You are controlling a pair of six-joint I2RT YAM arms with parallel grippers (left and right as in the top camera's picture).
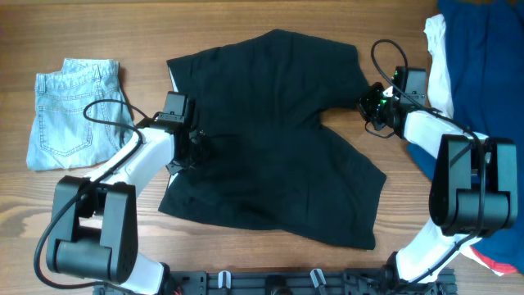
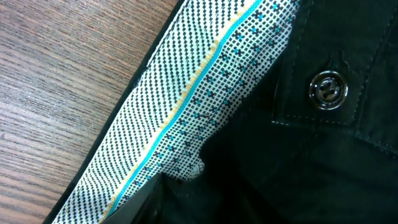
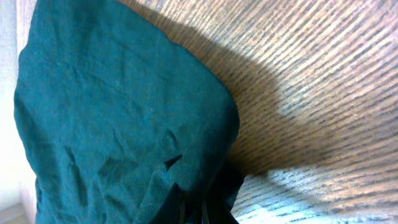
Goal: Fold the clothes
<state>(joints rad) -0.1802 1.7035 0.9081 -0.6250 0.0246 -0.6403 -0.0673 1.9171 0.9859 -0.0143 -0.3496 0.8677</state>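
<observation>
You see R gripper clenched on black shorts leg hem. L gripper at waistband, grip state: can't tell. Snap button embossing illegible.

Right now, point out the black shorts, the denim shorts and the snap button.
black shorts (image 1: 278,98), overhead view, upper leg panel.
denim shorts (image 1: 61,131), overhead view, back pocket.
snap button (image 2: 328,91), left wrist view, its centre.

The black shorts lie spread and wrinkled on the surface between both grippers. Beside the left gripper the waistband is turned back, showing pale dotted lining and a metal button. One leg hem is pinched in the right gripper.
</observation>
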